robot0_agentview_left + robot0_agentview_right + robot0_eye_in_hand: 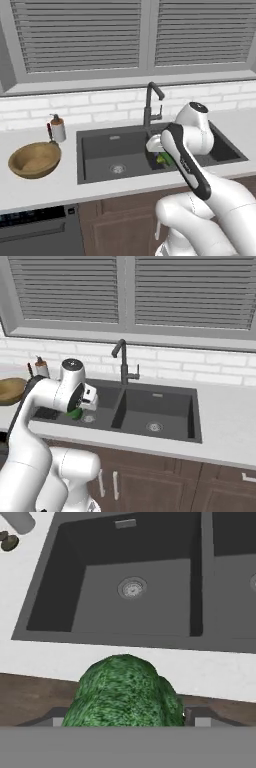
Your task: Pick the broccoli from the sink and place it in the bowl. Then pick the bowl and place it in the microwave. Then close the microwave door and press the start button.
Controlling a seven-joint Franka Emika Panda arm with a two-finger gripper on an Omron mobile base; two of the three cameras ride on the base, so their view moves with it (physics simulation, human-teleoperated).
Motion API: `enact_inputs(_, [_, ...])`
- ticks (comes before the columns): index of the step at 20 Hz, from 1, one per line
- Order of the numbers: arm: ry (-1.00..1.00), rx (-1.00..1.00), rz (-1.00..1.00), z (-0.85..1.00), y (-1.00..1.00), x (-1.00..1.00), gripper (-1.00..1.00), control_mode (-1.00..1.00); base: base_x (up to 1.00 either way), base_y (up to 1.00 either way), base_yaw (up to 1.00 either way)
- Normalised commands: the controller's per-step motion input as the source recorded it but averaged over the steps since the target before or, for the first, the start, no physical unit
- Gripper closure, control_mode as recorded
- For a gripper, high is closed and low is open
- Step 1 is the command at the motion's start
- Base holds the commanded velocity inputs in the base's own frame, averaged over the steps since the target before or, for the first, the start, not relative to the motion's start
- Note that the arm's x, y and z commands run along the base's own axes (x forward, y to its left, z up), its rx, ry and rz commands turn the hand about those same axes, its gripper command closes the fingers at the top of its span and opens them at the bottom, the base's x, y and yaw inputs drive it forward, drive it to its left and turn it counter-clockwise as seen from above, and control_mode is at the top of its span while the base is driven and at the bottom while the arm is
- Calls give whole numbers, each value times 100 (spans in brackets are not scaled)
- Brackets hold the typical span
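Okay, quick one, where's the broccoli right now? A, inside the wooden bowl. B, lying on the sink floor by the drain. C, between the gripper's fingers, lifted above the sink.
C: the broccoli sits between the gripper fingers, above the sink.

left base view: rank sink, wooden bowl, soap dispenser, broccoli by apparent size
1. sink, by far the largest.
2. wooden bowl.
3. soap dispenser, clearly smaller than the bowl.
4. broccoli looks smallest, but the arm covers part of it, so its rank against the dispenser is unsure.
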Motion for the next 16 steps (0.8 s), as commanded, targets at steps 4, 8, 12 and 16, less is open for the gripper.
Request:
enact_inputs(4, [0,0,0,0,0,0,100,100,-70,100,0])
enact_inputs(8, [0,0,0,0,0,0,100,100,-69,100,-1])
enact_inputs(12, [0,0,0,0,0,0,100,100,11,100,-4])
enact_inputs(16, [0,0,0,0,0,0,100,100,77,100,-3])
